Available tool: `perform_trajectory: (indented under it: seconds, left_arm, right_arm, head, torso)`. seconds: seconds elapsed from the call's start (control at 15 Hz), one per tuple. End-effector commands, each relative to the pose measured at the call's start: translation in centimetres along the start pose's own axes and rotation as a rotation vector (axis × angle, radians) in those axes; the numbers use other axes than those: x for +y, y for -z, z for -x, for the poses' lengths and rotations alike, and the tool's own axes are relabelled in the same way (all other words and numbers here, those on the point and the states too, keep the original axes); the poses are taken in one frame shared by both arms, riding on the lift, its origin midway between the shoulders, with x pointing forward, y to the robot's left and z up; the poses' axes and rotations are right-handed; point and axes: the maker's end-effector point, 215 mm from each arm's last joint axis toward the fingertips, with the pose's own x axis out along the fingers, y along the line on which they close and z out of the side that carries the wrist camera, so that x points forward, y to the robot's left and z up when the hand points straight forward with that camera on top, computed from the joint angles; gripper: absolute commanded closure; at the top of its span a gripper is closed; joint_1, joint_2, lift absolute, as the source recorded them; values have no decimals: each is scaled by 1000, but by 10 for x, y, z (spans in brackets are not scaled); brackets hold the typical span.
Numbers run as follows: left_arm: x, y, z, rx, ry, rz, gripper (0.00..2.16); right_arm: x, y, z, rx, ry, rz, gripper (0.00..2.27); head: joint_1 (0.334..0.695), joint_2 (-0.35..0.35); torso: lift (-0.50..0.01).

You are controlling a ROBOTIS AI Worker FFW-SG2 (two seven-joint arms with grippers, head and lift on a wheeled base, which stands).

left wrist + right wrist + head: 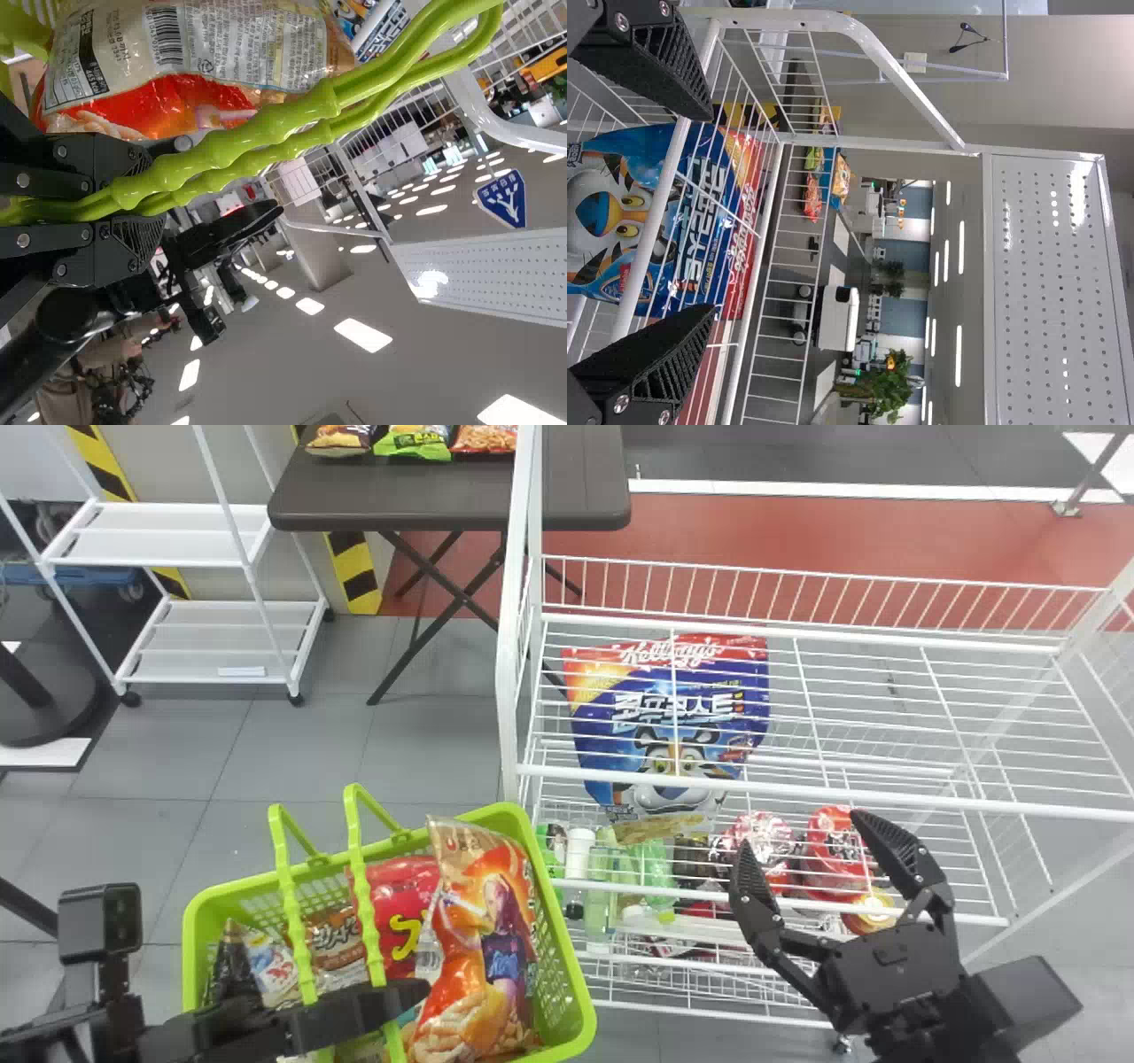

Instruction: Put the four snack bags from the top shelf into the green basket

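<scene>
I've got my L pincer [354, 1014] clamped on both handles [232, 146] of the green basket [565, 939]. Just R of that pincer, an orange snack bag [496, 921] leans in the basket; a red snack bag [415, 881] is a bit fwd of the pincer, w/ a brown snack bag [337, 943] fwd-L. My R pincer [804, 839] is open, nothing btwn its fingers. Fwd-L of it, I see the blue cereal bag [660, 713] thru the rack's white wires [842, 793]; bottles [578, 855] are L of it, red packs [833, 828] right by its tips. Well fwd-L, other snack bags [416, 441] lie on a dark table [567, 500].
</scene>
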Motion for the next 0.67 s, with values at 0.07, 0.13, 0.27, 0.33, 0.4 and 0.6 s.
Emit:
perform_trajectory:
  seconds: [0.07,0.13,0.27,0.33,0.4,0.6]
  left_arm:
    - [-2,1,-1,1,13,3,2148]
    - [-3,2,-1,2,15,5,2148]
    - [-1,3,5,12,4,6,2148]
    - [-1,6,7,16,3,12,2148]
    - [-2,6,10,20,3,13,2148]
    - [-3,10,14,17,0,18,2148]
  right_arm:
    - [3,0,1,1,-1,-5,39]
    - [3,0,1,1,-2,-6,39]
    - [8,0,0,-1,-9,-11,39]
    - [10,-1,-1,-5,-12,-12,39]
    - [11,-2,-1,-5,-14,-14,43]
    - [13,-1,0,-6,-16,-15,46]
  head:
    - [695,-15]
    - [695,-15]
    - [695,-13]
    - [695,-10]
    - [695,-4]
    - [695,19]
  torso:
    - [0]
    - [0]
    - [0]
    - [0]
    - [0]
    - [0]
